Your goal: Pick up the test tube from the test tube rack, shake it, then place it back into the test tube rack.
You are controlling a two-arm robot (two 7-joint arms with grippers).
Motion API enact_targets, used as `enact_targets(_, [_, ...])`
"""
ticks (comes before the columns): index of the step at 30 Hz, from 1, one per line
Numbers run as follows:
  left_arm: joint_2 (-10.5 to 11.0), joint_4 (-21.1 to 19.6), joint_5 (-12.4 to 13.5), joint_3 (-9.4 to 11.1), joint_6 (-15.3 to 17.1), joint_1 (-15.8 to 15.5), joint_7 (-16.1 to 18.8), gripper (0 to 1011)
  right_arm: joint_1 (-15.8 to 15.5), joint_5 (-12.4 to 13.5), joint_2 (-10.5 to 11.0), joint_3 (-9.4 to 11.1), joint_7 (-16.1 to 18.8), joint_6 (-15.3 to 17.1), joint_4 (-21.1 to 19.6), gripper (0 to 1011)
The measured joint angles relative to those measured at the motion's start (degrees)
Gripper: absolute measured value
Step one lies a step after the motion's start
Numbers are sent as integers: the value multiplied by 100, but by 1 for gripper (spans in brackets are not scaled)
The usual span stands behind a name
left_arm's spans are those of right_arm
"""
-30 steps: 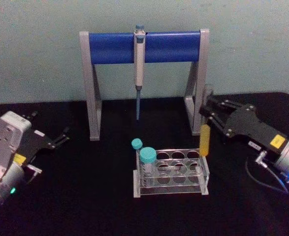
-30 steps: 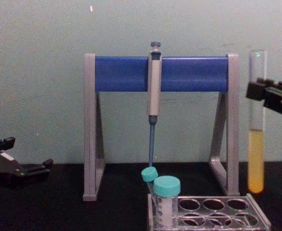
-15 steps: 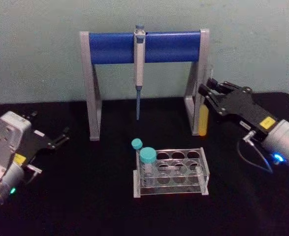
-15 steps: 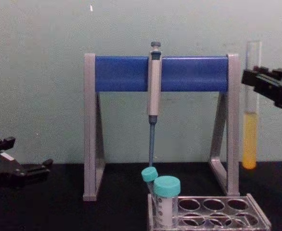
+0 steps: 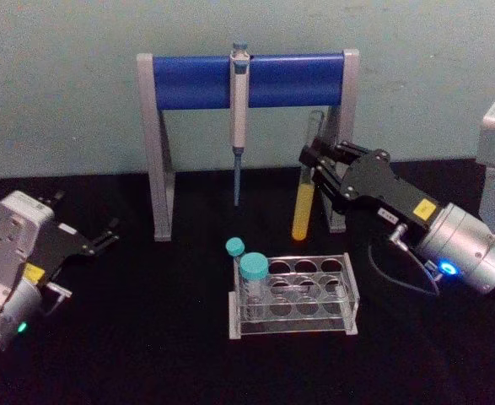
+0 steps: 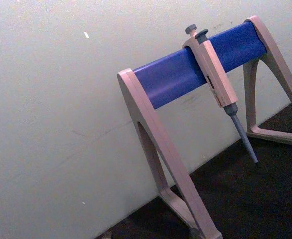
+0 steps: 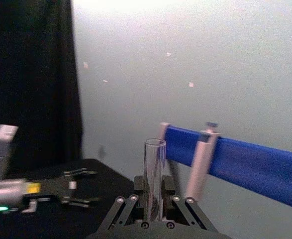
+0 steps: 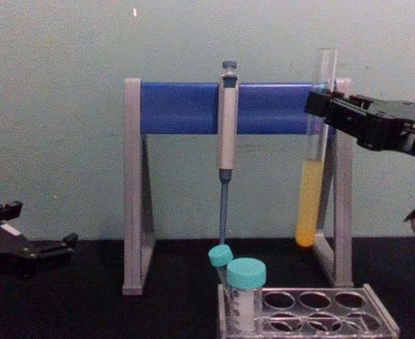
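The test tube [image 5: 306, 173] is a long clear glass tube with yellow liquid in its lower part. It hangs slightly tilted in the air behind the test tube rack [image 5: 314, 295], in front of the blue stand. My right gripper [image 5: 313, 169] is shut on its upper part. In the chest view the test tube [image 8: 313, 176] hangs well above the test tube rack [image 8: 334, 311], with the right gripper [image 8: 325, 111] coming in from the right. The right wrist view shows the test tube's open top [image 7: 154, 169] between the fingers. My left gripper [image 5: 102, 238] rests open at the far left.
A tall grey-and-blue pipette stand [image 5: 196, 80] stands at the back, and a grey pipette [image 5: 239, 101] hangs from it. Two teal-capped tubes [image 5: 253, 268] stand at the rack's left end. A black table [image 5: 146, 337] lies under everything.
The right gripper has carried the test tube up and to the left, from beside the rack's right end to in front of the stand. The left arm has not moved.
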Motion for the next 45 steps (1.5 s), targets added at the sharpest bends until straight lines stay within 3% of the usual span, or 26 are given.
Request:
enact_targets(6, [0,0,0,0,0,0,0,1001,-138,374,221,-74,410,47,-132,228])
enact_targets(12, [0,0,0,0,0,0,0,1001,-437,477,639,-33,357,205,-504,229])
enact_targets(18, [0,0,0,0,0,0,0,1001,-699,335,972,111,-46,268,-835,228])
enact_targets(21, [0,0,0,0,0,0,0,1001,-767,116,1073,166,-355,329,-972,229])
enact_targets(22, [0,0,0,0,0,0,0,1001,-759,-125,1090,163,-608,417,-1036,229])
enact_targets(27, [0,0,0,0,0,0,0,1001,-593,-696,929,79,-1055,555,-1051,228])
enact_targets(32, [0,0,0,0,0,0,0,1001,-423,-890,668,45,-1176,487,-892,228])
enact_targets(39, [0,0,0,0,0,0,0,1001,-226,-736,238,39,-973,268,-523,228])
enact_targets(45, [0,0,0,0,0,0,0,1001,-114,-315,59,7,-500,151,-290,228])
